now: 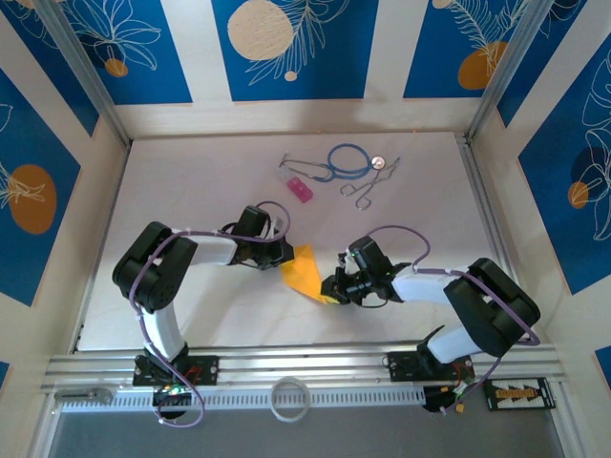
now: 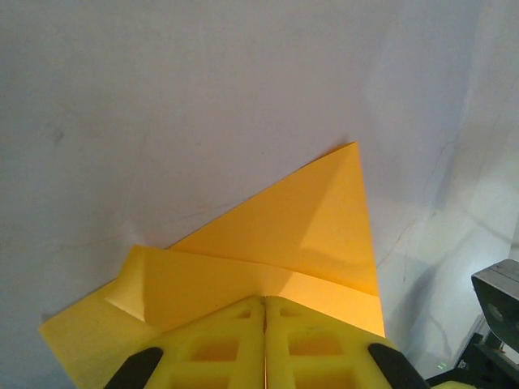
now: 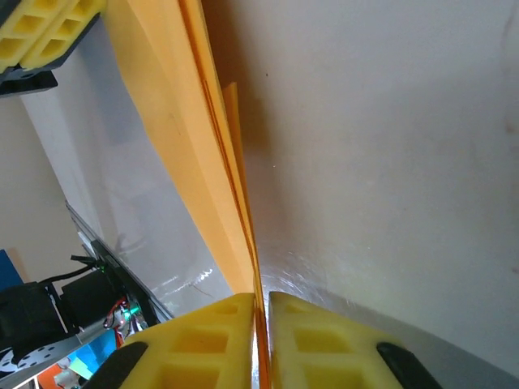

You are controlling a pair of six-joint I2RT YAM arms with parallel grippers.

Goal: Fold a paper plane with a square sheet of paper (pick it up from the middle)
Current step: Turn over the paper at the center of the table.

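Left gripper (image 2: 264, 304) clenched on the folded orange-yellow paper (image 1: 304, 272), right gripper closing around it, centre of frame.
At the bottom of the left wrist view the yellow fingers press together on the paper's near edge, and a folded triangle points up beyond them. In the right wrist view the fingers close in on the sheet edge-on, and it runs toward the upper left. From above, the paper spans between the two over the white table (image 1: 191, 191). A pink block (image 1: 300, 189), a blue stethoscope (image 1: 348, 160) and metal forceps (image 1: 368, 187) lie well apart, higher in the frame.

Holding folded orange paper (image 1: 304, 272) in left gripper (image 1: 286, 256), right gripper (image 1: 332, 287) closing around it. Farther back on white table (image 1: 191, 191): pink block (image 1: 301, 189), blue cord (image 1: 330, 158).
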